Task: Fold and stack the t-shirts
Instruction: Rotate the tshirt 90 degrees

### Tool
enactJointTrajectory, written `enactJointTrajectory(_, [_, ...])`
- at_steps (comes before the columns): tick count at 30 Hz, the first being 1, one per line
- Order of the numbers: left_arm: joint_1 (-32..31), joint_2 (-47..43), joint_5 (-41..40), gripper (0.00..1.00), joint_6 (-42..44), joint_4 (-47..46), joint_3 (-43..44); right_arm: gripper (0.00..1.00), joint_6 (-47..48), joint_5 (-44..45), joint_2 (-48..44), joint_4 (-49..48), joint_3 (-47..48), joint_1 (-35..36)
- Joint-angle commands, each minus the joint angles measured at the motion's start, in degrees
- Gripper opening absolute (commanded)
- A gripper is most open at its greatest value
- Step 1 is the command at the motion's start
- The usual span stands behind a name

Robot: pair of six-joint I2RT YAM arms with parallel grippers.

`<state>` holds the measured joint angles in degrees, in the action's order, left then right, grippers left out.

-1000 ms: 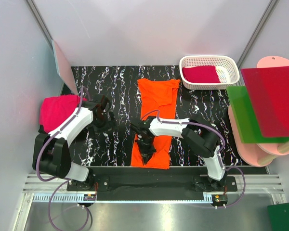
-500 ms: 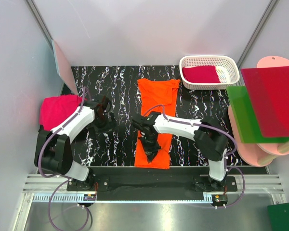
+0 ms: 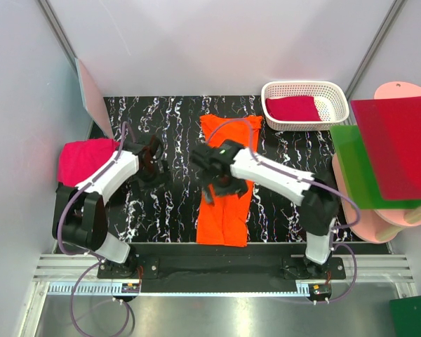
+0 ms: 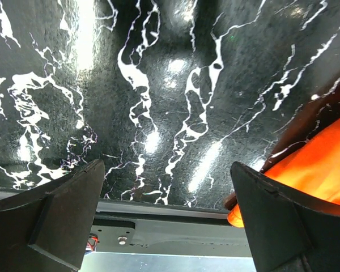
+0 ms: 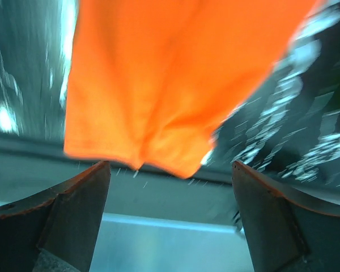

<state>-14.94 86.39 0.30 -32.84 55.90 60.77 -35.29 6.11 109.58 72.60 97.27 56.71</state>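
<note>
When read from above, puts the right pincer (image 3: 221, 186) over the middle of the orange shirt (image 3: 224, 221), toward its left edge, fingers spread wide and gripping nothing. Confirms as much from the right wrist: only blurred cloth below, with the near hem and the front rim of the tabletop (image 3: 168, 126) past it. Cannot tell whether the fingertips touch the cloth.

Lays the orange shirt out as a long narrow strip down the middle of the tabletop, long axis running near to far, one short end close to the arm bases and the other toward the back.

Finds the left pincer (image 4: 167, 170) likewise fully spread and empty, over bare tabletop just left of the strip, with orange cloth at the right edge of its own view.

Leaves a pink shirt (image 3: 81, 160) folded at the left edge, and a crimson shirt (image 3: 291, 109) in the basket (image 3: 305, 86) at the far right corner, both well apart from either pincer.

Looks like a lengthwise fold done and a crosswise fold due. Probably calls for taking one short end and carrying it along the long axis onto the other. Favours the right arm, directly above the cloth. Places the near hem toward the bases from that pincer and the far end beyond it. Could bring in the left for the left corner, being just beside. Risks dragging the strip askew if gripped at one corner only.
</note>
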Motion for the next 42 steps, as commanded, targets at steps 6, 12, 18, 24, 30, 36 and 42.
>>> enactJointTrajectory(6, [0.09,4.47,4.00,0.99,1.81,-2.28,5.66,0.90,6.88,14.90,-5.10,-17.30,1.33,-22.85])
enactJointTrajectory(12, [0.09,14.74,9.01,0.99,4.10,-2.72,17.43,0.91,14.09,12.88,14.12,-19.60,22.05,-30.34])
enactJointTrajectory(18, [0.09,26.35,9.55,0.99,8.93,-1.06,31.76,0.88,18.32,8.31,32.94,-18.64,50.24,-32.97])
enactJointTrajectory(24, [0.70,36.39,9.82,0.99,12.36,4.46,43.80,0.83,17.18,10.41,38.25,-18.37,55.31,-35.79])
enactJointTrajectory(30, [2.45,38.15,10.78,0.99,13.77,5.27,47.15,0.83,17.36,10.50,38.25,-18.46,53.37,-37.11])
enactJointTrajectory(36, [3.42,39.65,11.13,0.99,14.03,6.50,47.33,0.74,15.78,4.53,40.62,-18.89,53.55,-37.90])
enactJointTrajectory(42, [3.69,40.87,11.66,0.99,13.94,6.94,47.59,0.71,14.46,0.05,41.50,-19.07,53.20,-37.90])
